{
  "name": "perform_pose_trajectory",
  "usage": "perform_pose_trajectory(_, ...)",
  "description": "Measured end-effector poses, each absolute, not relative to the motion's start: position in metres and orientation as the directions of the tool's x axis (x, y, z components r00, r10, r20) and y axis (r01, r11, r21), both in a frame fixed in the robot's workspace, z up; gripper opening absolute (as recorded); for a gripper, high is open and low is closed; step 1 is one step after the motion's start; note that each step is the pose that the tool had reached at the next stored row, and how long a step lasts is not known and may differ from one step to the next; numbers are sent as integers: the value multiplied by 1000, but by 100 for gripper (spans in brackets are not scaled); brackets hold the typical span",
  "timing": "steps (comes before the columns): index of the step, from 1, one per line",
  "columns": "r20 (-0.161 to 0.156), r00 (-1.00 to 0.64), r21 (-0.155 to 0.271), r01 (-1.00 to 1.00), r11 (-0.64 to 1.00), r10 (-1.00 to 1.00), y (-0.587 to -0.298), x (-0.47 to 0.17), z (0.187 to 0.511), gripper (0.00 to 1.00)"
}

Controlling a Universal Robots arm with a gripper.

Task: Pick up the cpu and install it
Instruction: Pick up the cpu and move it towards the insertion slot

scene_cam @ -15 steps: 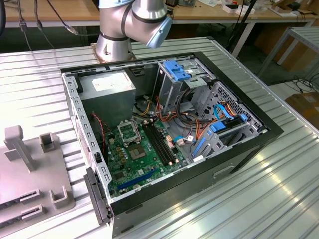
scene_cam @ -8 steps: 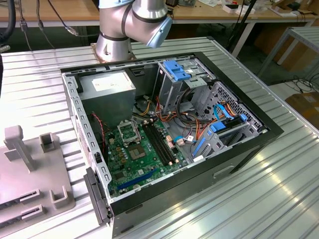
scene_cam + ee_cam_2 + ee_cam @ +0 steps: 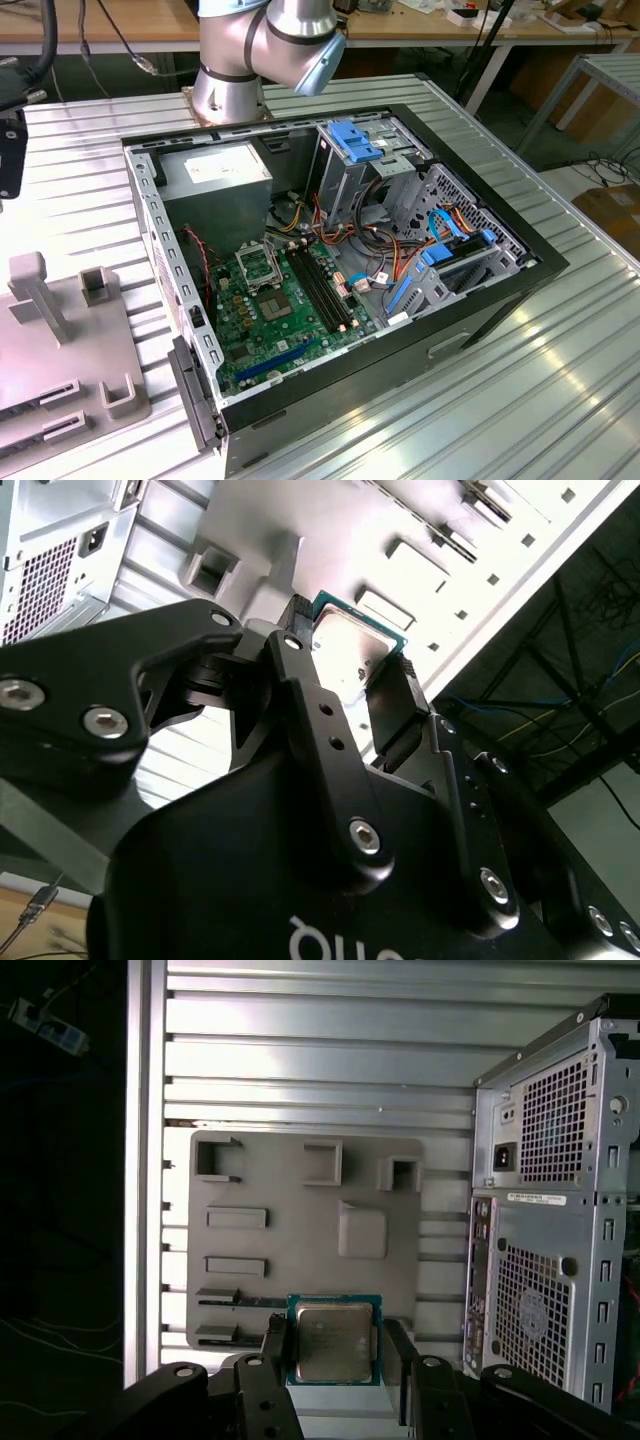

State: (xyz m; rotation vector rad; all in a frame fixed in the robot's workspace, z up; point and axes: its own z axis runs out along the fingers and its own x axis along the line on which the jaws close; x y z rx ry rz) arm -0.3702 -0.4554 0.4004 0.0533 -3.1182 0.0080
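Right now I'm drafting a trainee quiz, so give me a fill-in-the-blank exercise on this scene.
The gripper clamps the cpu between ___ fingers.
The motherboard inside the case is coloured ___.
In the first wrist view the fixture plate beyond the cpu is coloured ___.
Missing: two; green; grey.

The cpu (image 3: 333, 1343) is showing a dull grey metal top ringed in teal green; the gripper (image 3: 338, 1350) is showing plain black; the fixture plate (image 3: 300, 1240) is looking flat pale grey; the table (image 3: 520, 380) is gleaming in ribbed silver stripes; the motherboard (image 3: 290, 310) is showing green; the drive clips (image 3: 352, 140) are showing bright blue.
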Motion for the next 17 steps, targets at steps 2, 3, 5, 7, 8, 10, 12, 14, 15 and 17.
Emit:
perform_pose_trajectory(2,24,-999,-5,-33,999,-33,-456,-367,400,47)
perform_pose_trajectory(3,24,-999,-5,-33,999,-33,-456,-366,400,47)
perform_pose_trajectory(5,26,-999,-5,-32,999,-32,-456,-362,400,47)
perform_pose_trajectory(7,27,-999,-5,-31,1000,-31,-456,-358,400,47)
perform_pose_trajectory(8,28,-999,-5,-30,1000,-30,-456,-356,400,47)
perform_pose_trajectory(10,29,-999,-5,-30,1000,-29,-456,-353,400,47)
perform_pose_trajectory(12,30,-999,-5,-29,1000,-29,-456,-350,400,47)
perform_pose_trajectory(14,31,-999,-4,-28,1000,-28,-456,-347,400,47)
perform_pose_trajectory(15,32,-999,-4,-27,1000,-27,-456,-345,400,47)
perform_pose_trajectory(17,34,-999,-4,-26,1000,-26,-456,-340,400,47)
